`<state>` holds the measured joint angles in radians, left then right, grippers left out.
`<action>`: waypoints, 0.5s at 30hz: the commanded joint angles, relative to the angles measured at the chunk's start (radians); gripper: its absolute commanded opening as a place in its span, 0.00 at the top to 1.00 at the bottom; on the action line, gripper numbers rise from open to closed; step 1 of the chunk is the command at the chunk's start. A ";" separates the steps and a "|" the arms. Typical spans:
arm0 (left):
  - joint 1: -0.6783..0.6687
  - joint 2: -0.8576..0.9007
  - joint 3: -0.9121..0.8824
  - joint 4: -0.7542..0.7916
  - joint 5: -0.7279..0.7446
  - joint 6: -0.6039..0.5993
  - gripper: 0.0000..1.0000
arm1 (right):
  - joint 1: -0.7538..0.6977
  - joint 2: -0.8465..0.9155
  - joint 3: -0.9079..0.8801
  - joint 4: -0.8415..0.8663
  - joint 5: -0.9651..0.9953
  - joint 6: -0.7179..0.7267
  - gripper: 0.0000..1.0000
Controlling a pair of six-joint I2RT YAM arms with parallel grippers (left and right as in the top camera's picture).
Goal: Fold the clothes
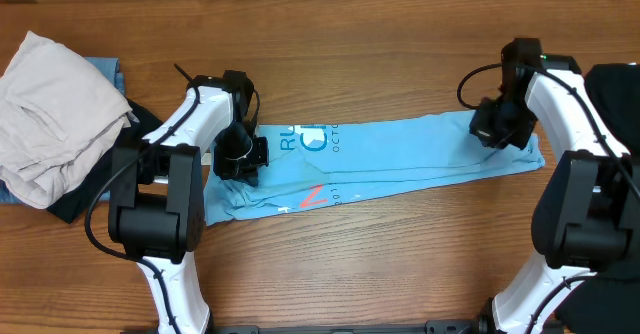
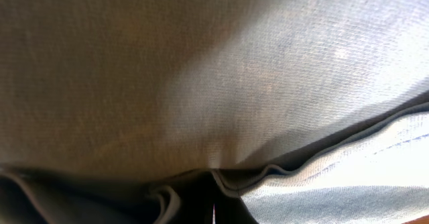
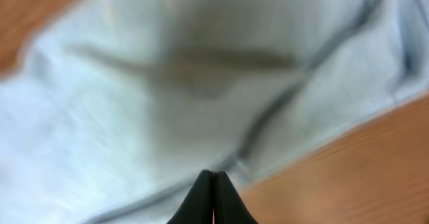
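Dark blue lettering (image 1: 312,139) on the blue T-shirt (image 1: 420,156) partly legible; right wrist view blurry.

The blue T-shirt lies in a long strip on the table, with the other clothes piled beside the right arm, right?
No: the overhead view shows the other clothes piled beside the left arm. The blue T-shirt does lie in a long strip.

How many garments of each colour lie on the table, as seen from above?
sky-blue T-shirt: 1
off-white garment: 1
blue garment: 1
black garment: 1
Total: 4
The dark shape at the right edge is unclear and is not counted.
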<state>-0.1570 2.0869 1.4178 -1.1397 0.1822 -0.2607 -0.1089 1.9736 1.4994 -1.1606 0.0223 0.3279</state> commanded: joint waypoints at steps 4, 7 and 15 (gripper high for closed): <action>0.007 0.006 -0.022 0.015 -0.086 -0.016 0.95 | -0.007 -0.014 -0.134 0.120 0.128 -0.001 0.96; 0.007 0.006 -0.022 0.015 -0.086 -0.016 0.94 | -0.032 -0.014 -0.144 0.122 0.187 0.018 0.96; 0.007 0.006 -0.022 0.015 -0.089 -0.009 0.95 | -0.168 -0.014 -0.150 0.105 0.158 0.017 0.96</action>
<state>-0.1570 2.0857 1.4162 -1.1378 0.1818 -0.2607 -0.2413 1.9736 1.3537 -1.0588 0.1951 0.3367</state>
